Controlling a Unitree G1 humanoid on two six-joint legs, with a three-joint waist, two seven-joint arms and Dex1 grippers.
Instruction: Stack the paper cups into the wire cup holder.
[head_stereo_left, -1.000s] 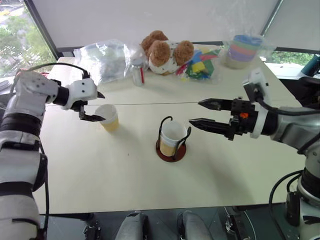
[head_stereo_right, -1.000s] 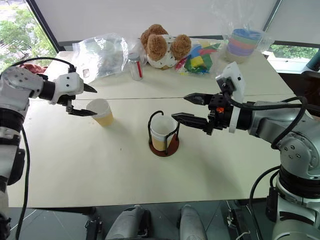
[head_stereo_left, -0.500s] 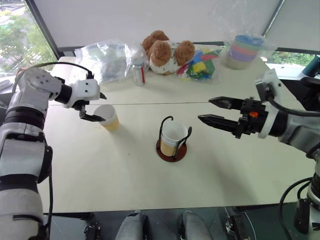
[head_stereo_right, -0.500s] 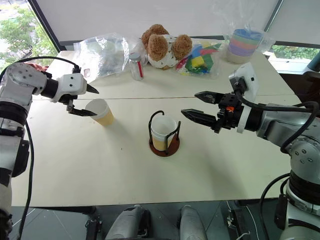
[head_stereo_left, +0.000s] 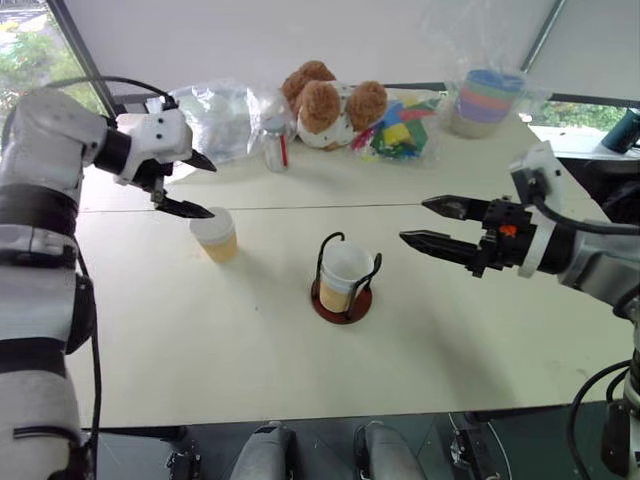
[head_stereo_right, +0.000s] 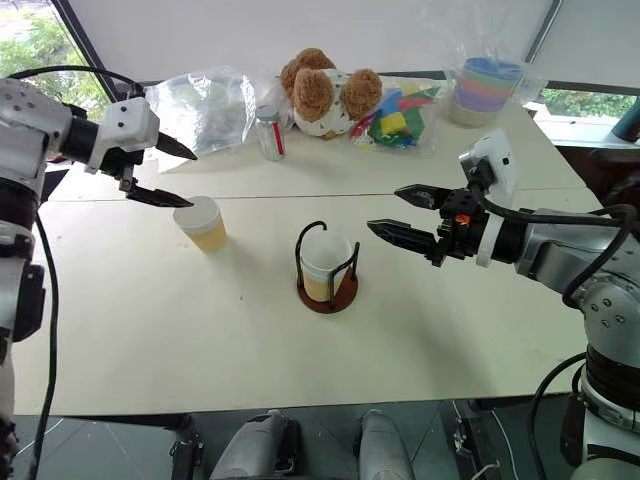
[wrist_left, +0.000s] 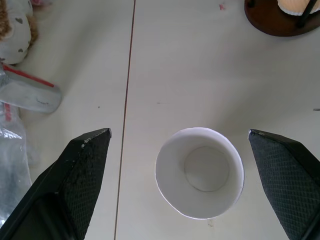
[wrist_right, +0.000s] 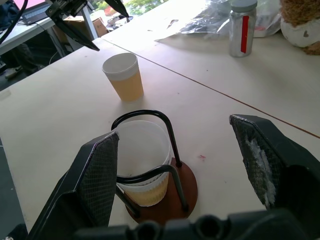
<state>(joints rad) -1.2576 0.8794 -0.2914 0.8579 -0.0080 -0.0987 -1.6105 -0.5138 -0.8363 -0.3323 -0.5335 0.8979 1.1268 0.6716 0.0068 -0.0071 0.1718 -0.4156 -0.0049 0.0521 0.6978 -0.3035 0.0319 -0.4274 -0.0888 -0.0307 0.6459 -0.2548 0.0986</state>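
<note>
hovering my left gripper (head_stereo_left: 195, 185) wide open and empty above a lone paper cup (head_stereo_left: 215, 234) on the table (head_stereo_left: 200, 340), right gripper (head_stereo_left: 430, 225) open, empty, beside the wire cup holder (head_stereo_left: 343, 285) with cups inside

Left arm: reached in from the left side, forearm raised, wrist bent so the gripper angled downward and inward.
Left gripper (head_stereo_left: 190, 185): jaws spread wide, nothing between them; one black finger higher, the other lower and pointing down.
Right arm: came in from the right side, forearm roughly level above the table.
Right gripper (head_stereo_left: 432, 222): pointed inward nearly level, the two black fingers (head_stereo_left: 445, 207) parted and empty.
Spacing: the two grippers stood well apart, facing each other.
</note>
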